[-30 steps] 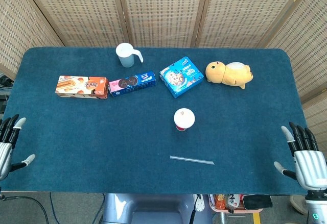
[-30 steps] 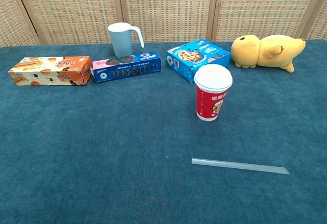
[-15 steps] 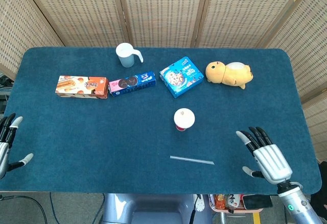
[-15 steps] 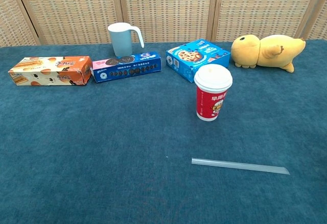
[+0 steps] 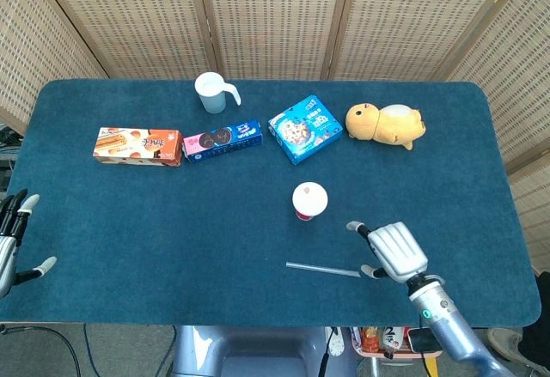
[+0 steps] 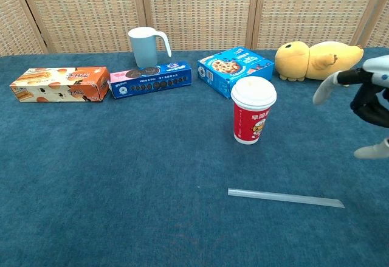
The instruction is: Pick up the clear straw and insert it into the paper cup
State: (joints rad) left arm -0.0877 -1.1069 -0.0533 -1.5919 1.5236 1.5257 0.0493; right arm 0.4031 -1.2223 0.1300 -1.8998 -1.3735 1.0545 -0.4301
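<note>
- On blue tabletop (image 5: 172,231), near front edge: clear straw (image 5: 322,269) flat, roughly parallel to front edge; untouched by either hand
- Just behind straw, apart from it: paper cup (image 5: 309,200), red w/ white lid, upright; chest view puts it at (image 6: 253,118)
- At straw's R end: right hand (image 5: 394,251) above table, back of hand up, fingers apart, holding nothing; thumb tip just beside straw end in head view, contact can't tell
- Chest view: right hand (image 6: 368,101) enters at R edge, well above straw (image 6: 285,197), fingers spread
- At L front edge of table: left hand (image 5: 12,241), fingers spread, empty; only partly in frame, far from straw
- Along back of table, L to R: orange snack box (image 5: 137,146), blue cookie box (image 5: 223,140), blue square biscuit box (image 5: 305,129), yellow plush toy (image 5: 386,124) lying on side
- Behind boxes: pale blue mug (image 5: 214,93) w/ handle, upright
- Behind table: wicker screen (image 5: 275,16)
</note>
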